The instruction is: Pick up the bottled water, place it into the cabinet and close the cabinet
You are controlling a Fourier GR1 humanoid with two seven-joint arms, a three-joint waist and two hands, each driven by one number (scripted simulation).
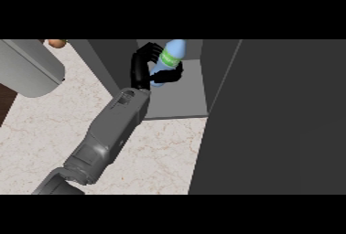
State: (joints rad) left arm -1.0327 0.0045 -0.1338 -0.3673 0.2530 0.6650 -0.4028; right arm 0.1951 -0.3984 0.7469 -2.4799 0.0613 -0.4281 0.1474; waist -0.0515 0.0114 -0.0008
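Observation:
The bottled water (173, 51) is pale blue with a green label and leans to the right inside the open cabinet (181, 98), above its grey floor. My left hand (145, 68) is shut on it, fingers arched over its left side and the thumb across its lower part. The bottle's base is hidden behind the hand, so I cannot tell if it touches the cabinet floor. My grey left forearm (111, 132) runs up from the lower left over the counter. The right hand does not show.
The cabinet's dark door (277, 119) stands open and fills the right side of the view. A large grey rounded object (30, 68) sits at the upper left, with a small brown thing (56, 43) behind it. The marbled counter (40, 132) lies below.

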